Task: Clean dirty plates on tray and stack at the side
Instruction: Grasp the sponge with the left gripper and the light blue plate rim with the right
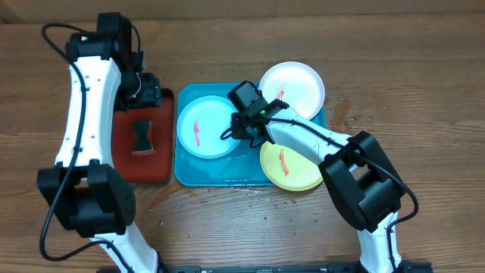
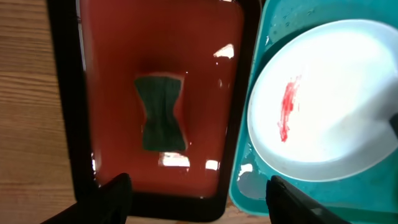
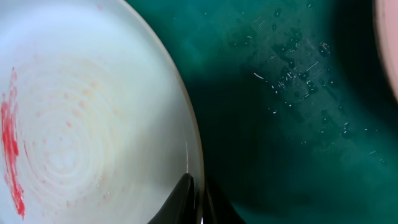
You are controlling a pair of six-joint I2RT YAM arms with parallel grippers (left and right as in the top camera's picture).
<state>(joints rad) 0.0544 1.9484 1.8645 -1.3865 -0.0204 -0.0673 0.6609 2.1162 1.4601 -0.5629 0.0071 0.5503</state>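
Right pincer [image 3: 196, 202] clamped on rim of pale blue plate [image 1: 204, 127], red-smeared, sat in turquoise tray [image 1: 186, 176]. Left pincer [image 2: 199, 200] apart, above red tray [image 2: 112, 56]; sponge [image 2: 163, 113] lay just ahead of fingertips [image 2: 115, 199], long axis running away from pincer. Left arm nearer sponge

From overhead, my right arm [image 1: 303, 138] hides part of the yellow-green plate [image 1: 299, 173] and the right rim of the pale blue plate [image 1: 203, 127]. In my right wrist view only the tips of my right gripper [image 3: 199, 208] show at the bottom edge, and a pale blur [image 3: 390, 43] at the upper right is too little to name. My left gripper [image 2: 202, 199] is two dark stubs cut by the bottom edge of its view.
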